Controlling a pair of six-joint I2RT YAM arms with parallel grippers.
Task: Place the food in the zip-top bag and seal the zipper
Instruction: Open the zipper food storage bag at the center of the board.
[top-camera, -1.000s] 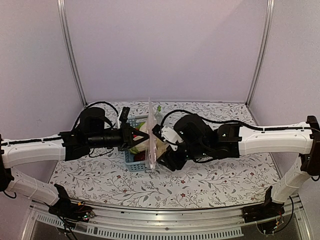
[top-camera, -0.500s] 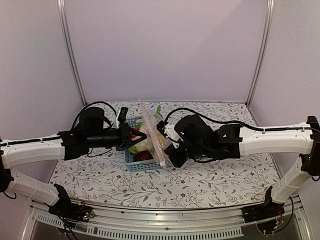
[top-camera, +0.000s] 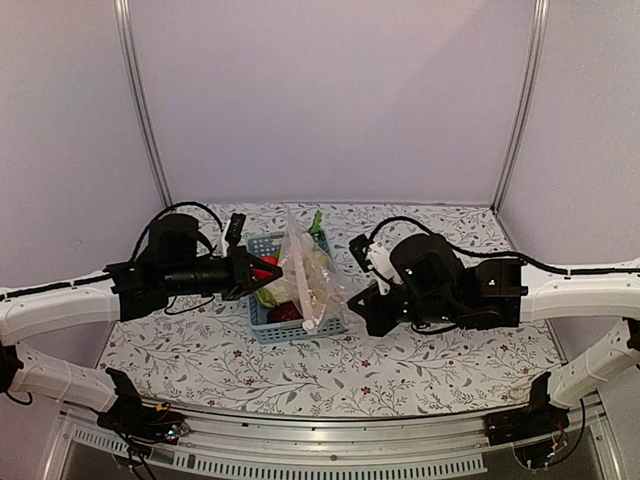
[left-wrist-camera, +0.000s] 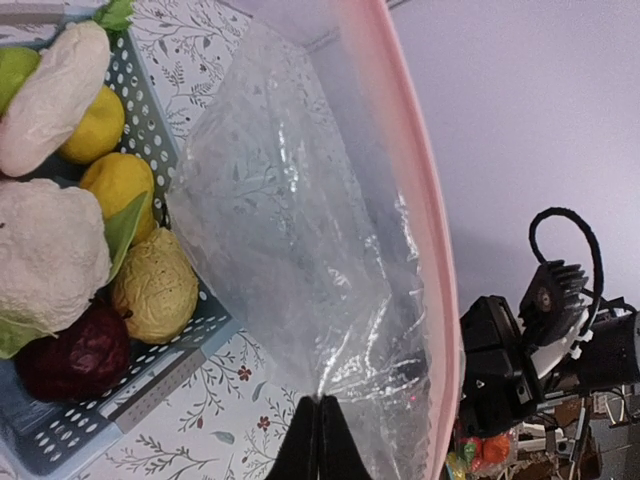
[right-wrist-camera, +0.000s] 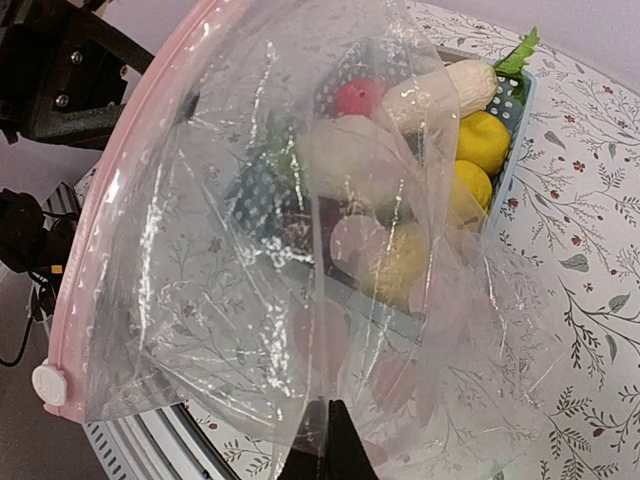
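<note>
The zip-top bag (top-camera: 304, 278) hangs crinkled and transparent over the blue basket, stretched between both grippers. My left gripper (left-wrist-camera: 320, 402) is shut on the bag's film from the left. From the right, my right gripper (right-wrist-camera: 336, 408) is shut on the film too. The zipper (left-wrist-camera: 428, 210) is a pink strip along the bag's mouth edge, with a white slider (right-wrist-camera: 48, 385) at one end. The food (left-wrist-camera: 60, 250) lies in the basket: white cauliflower, yellow lemons (left-wrist-camera: 118, 185), a radish (right-wrist-camera: 440, 90), a red tomato (right-wrist-camera: 358, 97) and a dark red piece (left-wrist-camera: 75, 352).
The light-blue perforated basket (top-camera: 262, 322) stands on the floral tablecloth (top-camera: 400, 370) at mid-table. Metal frame posts (top-camera: 140, 110) and lilac walls close in the back and sides. A rail runs along the table's near edge.
My right gripper has shut on the bag and drawn back to the right. The bag, first edge-on and upright, now tilts and spreads. The left arm has pulled slightly left.
</note>
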